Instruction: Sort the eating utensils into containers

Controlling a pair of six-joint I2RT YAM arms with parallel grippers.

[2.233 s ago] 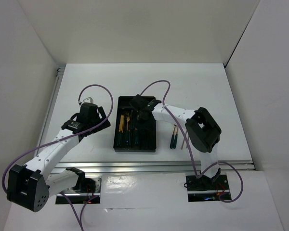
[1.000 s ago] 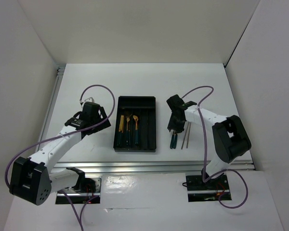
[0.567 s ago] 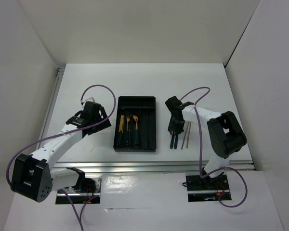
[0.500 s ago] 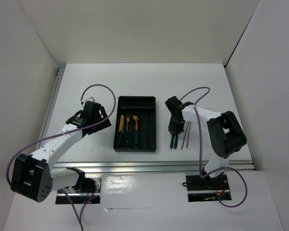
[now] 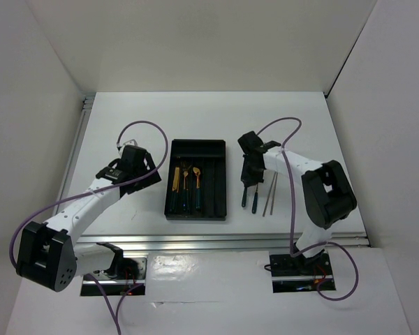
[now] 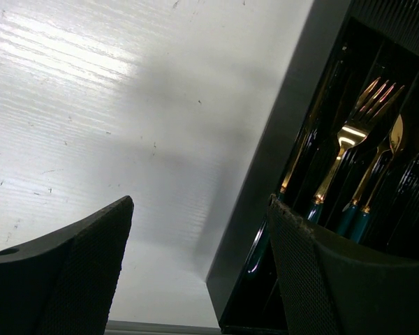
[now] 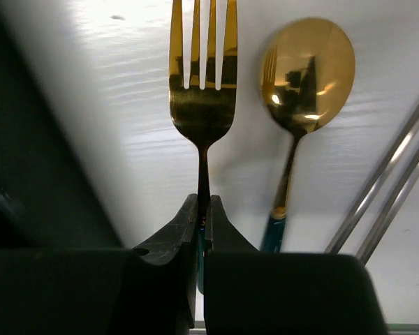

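My right gripper (image 5: 248, 174) (image 7: 201, 209) is shut on the neck of a gold fork (image 7: 201, 91) with a teal handle (image 5: 244, 198), on the table right of the black tray (image 5: 215, 159). A gold spoon (image 7: 307, 70) (image 5: 253, 197) lies just right of the fork, and two thin chopsticks (image 7: 398, 181) (image 5: 269, 195) lie beyond it. Several gold and teal utensils (image 5: 186, 183) lie in the tray's left compartments; a fork (image 6: 349, 132) and a spoon (image 6: 394, 136) show among them. My left gripper (image 5: 130, 165) (image 6: 199, 237) stands open and empty over the table, left of the tray.
The tray's dark outer wall (image 6: 279, 160) runs close past my left gripper's right finger (image 6: 314, 279). The tray's right compartments (image 5: 218, 188) hold nothing. White walls enclose the table, and a metal rail (image 5: 223, 241) runs along its near edge.
My right gripper has moved right from over the tray and closed on the fork's neck. The fork's handle now sits a little left of the spoon. The left arm has barely moved.
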